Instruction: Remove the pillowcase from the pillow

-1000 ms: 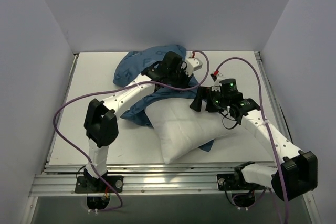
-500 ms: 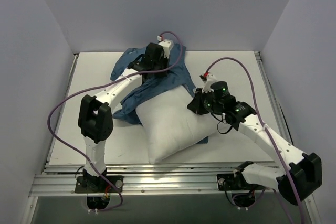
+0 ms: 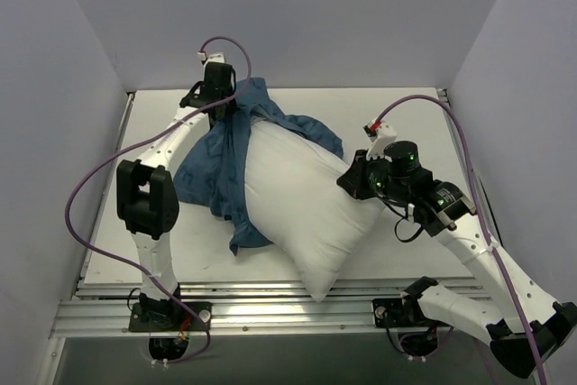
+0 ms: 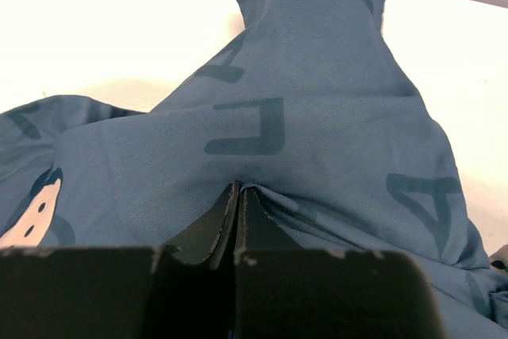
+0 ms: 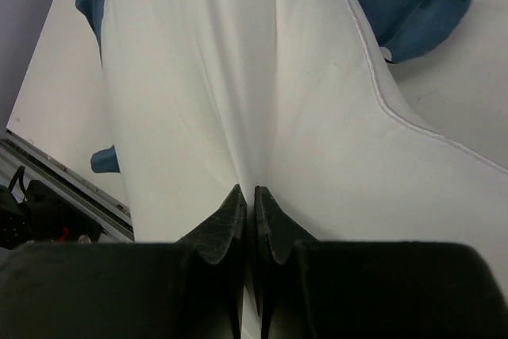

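The pillowcase (image 3: 215, 176) lies bunched on the far-left part of the worktop (image 3: 410, 119), wrapped over the far end and left flank of the pillow (image 3: 302, 200), which runs diagonally to the near edge, mostly bare. The left gripper (image 4: 238, 193) has its jaws closed on a raised fold of the blue fabric, its wrist view alone showing dark letters and part of a cartoon face. The right gripper (image 5: 248, 194) has its jaws closed on a pinched ridge of the pillow's white right side.

The pillowcase (image 3: 210, 176) left of the pillow (image 3: 305, 200)
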You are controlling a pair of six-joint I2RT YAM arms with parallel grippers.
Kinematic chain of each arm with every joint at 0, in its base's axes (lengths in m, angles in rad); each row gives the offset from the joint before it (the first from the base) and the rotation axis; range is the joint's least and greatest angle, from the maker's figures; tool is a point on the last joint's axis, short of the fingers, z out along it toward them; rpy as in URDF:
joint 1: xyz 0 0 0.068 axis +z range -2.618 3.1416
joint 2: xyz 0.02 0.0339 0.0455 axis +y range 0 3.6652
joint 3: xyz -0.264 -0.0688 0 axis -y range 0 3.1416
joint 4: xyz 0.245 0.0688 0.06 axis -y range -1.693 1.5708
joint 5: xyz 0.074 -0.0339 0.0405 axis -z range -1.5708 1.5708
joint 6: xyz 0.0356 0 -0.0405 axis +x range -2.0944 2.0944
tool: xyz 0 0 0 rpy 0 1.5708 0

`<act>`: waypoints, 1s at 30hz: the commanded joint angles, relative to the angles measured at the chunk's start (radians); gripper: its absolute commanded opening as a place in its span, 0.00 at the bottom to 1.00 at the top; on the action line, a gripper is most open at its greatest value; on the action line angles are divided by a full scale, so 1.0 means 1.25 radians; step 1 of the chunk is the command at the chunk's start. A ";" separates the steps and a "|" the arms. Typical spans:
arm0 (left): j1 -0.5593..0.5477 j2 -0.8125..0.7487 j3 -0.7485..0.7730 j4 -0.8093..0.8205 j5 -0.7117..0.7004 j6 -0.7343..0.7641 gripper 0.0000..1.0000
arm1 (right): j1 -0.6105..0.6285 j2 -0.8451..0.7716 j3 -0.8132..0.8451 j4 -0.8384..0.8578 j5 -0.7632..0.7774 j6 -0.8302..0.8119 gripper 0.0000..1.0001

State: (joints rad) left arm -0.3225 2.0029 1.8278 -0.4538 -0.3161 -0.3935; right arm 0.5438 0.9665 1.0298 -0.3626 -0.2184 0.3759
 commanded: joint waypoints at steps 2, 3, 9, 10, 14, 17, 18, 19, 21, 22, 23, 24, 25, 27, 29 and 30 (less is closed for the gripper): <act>0.118 -0.009 0.003 0.086 -0.211 0.023 0.02 | -0.003 -0.043 0.025 -0.157 0.081 -0.004 0.00; 0.117 -0.013 -0.014 0.092 -0.192 0.022 0.02 | -0.002 -0.030 0.027 -0.157 0.100 -0.003 0.00; 0.058 -0.136 -0.104 0.159 0.017 0.014 0.20 | 0.019 0.061 0.099 -0.138 0.130 -0.069 0.27; 0.035 -0.184 -0.137 0.163 0.027 0.012 0.35 | 0.026 0.072 0.109 -0.128 0.135 -0.076 0.37; 0.007 -0.311 -0.225 0.161 0.078 -0.053 0.67 | 0.085 0.134 0.146 -0.079 0.172 -0.104 0.60; -0.002 -0.401 -0.296 0.096 0.109 -0.094 0.82 | 0.168 0.190 0.170 -0.049 0.270 -0.128 0.76; -0.005 -0.423 -0.317 0.080 0.115 -0.099 0.84 | 0.189 0.218 0.174 -0.038 0.294 -0.146 0.79; -0.009 -0.470 -0.342 0.067 0.117 -0.104 0.85 | 0.211 0.232 0.178 -0.028 0.317 -0.157 0.82; -0.014 -0.522 -0.426 0.044 0.131 -0.109 0.88 | 0.263 0.275 0.180 0.005 0.359 -0.194 0.88; -0.017 -0.550 -0.459 0.040 0.136 -0.111 0.89 | 0.281 0.289 0.182 0.015 0.365 -0.207 0.89; -0.017 -0.603 -0.492 0.041 0.142 -0.120 0.89 | 0.295 0.303 0.181 0.043 0.373 -0.226 0.93; -0.018 -0.626 -0.527 0.046 0.155 -0.124 0.89 | 0.324 0.318 0.178 0.060 0.378 -0.240 0.94; -0.019 -0.651 -0.594 0.050 0.194 -0.129 0.89 | 0.337 0.343 0.176 0.073 0.383 -0.271 0.95; -0.028 -0.710 -0.656 0.071 0.237 -0.142 0.89 | 0.367 0.380 0.176 0.108 0.378 -0.292 0.97; -0.036 -0.766 -0.743 0.088 0.253 -0.150 0.89 | 0.375 0.406 0.169 0.146 0.376 -0.339 0.99; -0.039 -0.782 -0.770 0.103 0.253 -0.153 0.89 | 0.377 0.432 0.164 0.161 0.381 -0.346 0.99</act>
State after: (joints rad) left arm -0.3569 1.0840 0.9432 -0.3592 -0.0727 -0.5499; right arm 1.0046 1.4631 1.2232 -0.2626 0.2024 0.0387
